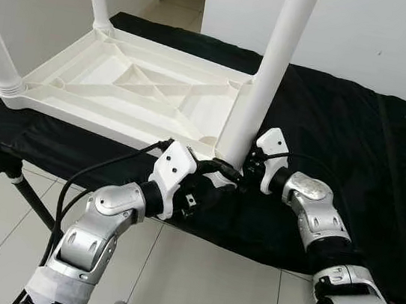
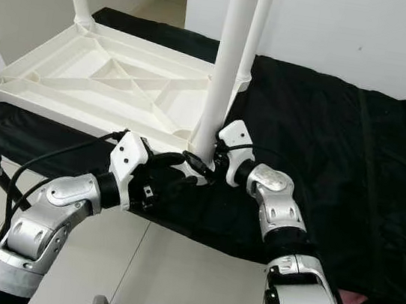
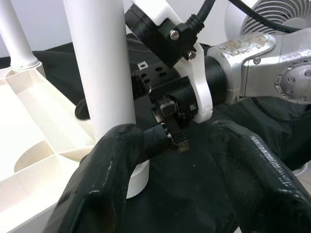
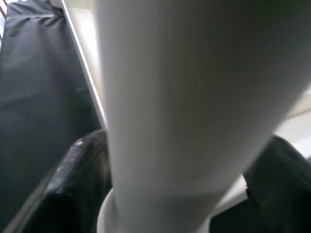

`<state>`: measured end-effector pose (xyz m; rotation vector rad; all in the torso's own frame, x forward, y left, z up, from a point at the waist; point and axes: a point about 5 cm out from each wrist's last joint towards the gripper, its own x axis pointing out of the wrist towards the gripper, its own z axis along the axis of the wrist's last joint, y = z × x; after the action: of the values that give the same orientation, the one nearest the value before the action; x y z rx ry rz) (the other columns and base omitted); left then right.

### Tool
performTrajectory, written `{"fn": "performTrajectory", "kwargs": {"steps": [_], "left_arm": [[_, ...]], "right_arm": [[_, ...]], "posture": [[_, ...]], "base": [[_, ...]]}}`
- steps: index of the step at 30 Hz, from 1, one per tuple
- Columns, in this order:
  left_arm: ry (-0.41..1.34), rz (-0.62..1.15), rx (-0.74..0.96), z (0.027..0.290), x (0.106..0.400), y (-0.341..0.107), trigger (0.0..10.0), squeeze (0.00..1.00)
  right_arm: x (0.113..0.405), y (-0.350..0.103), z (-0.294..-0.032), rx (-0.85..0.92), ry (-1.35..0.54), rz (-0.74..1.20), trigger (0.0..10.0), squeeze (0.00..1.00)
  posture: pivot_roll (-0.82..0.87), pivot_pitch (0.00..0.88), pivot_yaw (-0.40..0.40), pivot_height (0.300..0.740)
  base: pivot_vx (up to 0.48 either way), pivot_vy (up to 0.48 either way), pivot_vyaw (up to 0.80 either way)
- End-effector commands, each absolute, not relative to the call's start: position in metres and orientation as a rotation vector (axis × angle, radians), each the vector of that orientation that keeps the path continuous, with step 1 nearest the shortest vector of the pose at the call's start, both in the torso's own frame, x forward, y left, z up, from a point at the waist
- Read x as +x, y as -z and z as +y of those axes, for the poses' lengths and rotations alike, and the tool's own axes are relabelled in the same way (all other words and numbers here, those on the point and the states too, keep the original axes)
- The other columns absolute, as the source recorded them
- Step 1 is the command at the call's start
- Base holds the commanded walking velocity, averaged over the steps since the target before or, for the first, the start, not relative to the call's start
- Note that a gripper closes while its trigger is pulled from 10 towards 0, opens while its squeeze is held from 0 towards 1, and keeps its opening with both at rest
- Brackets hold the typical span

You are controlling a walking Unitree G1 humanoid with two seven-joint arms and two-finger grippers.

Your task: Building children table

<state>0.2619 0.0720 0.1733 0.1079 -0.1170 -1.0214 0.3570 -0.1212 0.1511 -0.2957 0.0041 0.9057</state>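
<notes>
The right claw (image 4: 170, 194) pinches the base of the near white leg (image 1: 270, 78), the left claw (image 3: 170, 160) spread beside that leg's foot, on the upturned white children's table (image 1: 132, 89) lying on the black-draped tabletop (image 1: 355, 143).

Thick white plastic table leg (image 4: 189, 102) close up, blurred, standing between the right gripper (image 4: 184, 189) | two black fingers (image 4: 73, 179) flank its base, seemingly touching it | white plastic tabletop underside edge (image 4: 82, 43) behind | black cloth (image 4: 39, 82) beside it
</notes>
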Motion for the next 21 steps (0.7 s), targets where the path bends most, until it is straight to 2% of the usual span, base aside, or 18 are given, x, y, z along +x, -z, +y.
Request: {"fn": "performTrajectory", "kwargs": {"steps": [1,2,12,13,14,15,21], "left_arm": [[1.019,-0.118,0.109,0.071,0.259,-0.175,10.0,0.0],[1.019,-0.117,0.11,0.072,0.259,-0.175,10.0,0.0],[1.03,-0.106,0.106,0.071,0.257,-0.175,10.0,0.0],[1.033,-0.105,0.105,0.071,0.256,-0.175,10.0,0.0],[1.033,-0.105,0.105,0.071,0.256,-0.175,10.0,0.0],[1.036,-0.105,0.106,0.071,0.256,-0.175,10.0,0.0],[1.039,-0.099,0.102,0.069,0.257,-0.174,10.0,0.0]], "right_arm": [[0.357,-0.146,-0.116,-0.321,-0.949,0.029,4.6,0.0],[0.357,-0.143,-0.116,-0.308,-0.955,0.039,0.0,0.0],[0.354,-0.133,-0.124,-0.3,-0.957,0.061,0.0,0.0],[0.354,-0.133,-0.129,-0.285,-0.919,0.049,4.7,0.0],[0.354,-0.133,-0.129,-0.285,-0.919,0.049,4.7,0.0],[0.353,-0.136,-0.134,-0.263,-0.876,0.03,10.0,0.0],[0.352,-0.142,-0.14,-0.201,-0.709,-0.036,10.0,0.0]], "posture": [[-0.06,0.041,0.016,0.74],[-0.05,0.039,0.018,0.74],[-0.05,0.044,0.017,0.74],[-0.05,0.046,0.017,0.74],[-0.05,0.046,0.017,0.74],[-0.06,0.047,0.017,0.74],[-0.07,0.048,0.017,0.74]], "base": [[0.0,0.0,0.0],[0.0,0.0,0.0],[0.0,0.0,0.0],[0.0,0.0,0.0],[0.0,0.0,0.0],[0.0,0.0,0.0],[0.0,0.0,0.0]]}}
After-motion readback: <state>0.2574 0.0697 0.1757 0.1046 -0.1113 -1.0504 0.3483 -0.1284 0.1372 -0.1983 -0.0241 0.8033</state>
